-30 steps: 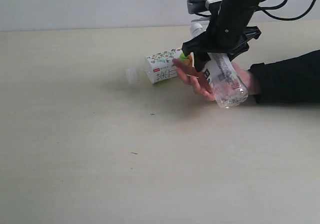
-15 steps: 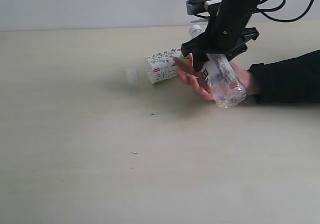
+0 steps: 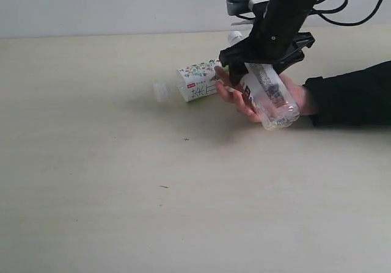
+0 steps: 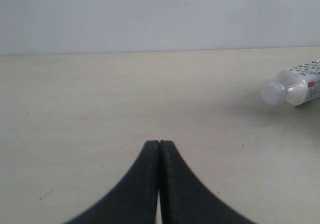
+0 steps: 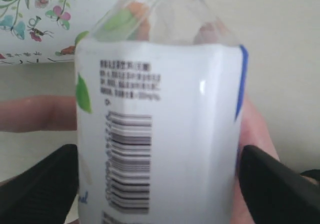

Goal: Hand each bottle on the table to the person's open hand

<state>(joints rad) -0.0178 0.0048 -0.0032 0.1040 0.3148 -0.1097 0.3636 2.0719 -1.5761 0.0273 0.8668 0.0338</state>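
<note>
A clear bottle with a white barcode label (image 3: 269,96) (image 5: 160,124) lies slanted in the person's open hand (image 3: 231,93), which rests palm up on the table (image 3: 122,181). My right gripper (image 3: 261,65) (image 5: 159,184) straddles the bottle near its neck. Its jaws stand open, and skin shows in a thin gap beside one finger (image 5: 270,179). A second clear bottle (image 3: 197,81) (image 4: 295,83), with a white label of small coloured pictures, lies on its side just left of the hand. My left gripper (image 4: 159,144) is shut and empty, hovering low over bare table.
The person's black-sleeved forearm (image 3: 351,96) lies along the table from the right edge. A pale wall (image 3: 122,4) runs behind the table. A few dark specks (image 3: 186,139) dot the surface.
The right gripper's jaws have widened around the barcode bottle, and gripper and bottle have barely shifted over the hand. The other bottle has not moved.
</note>
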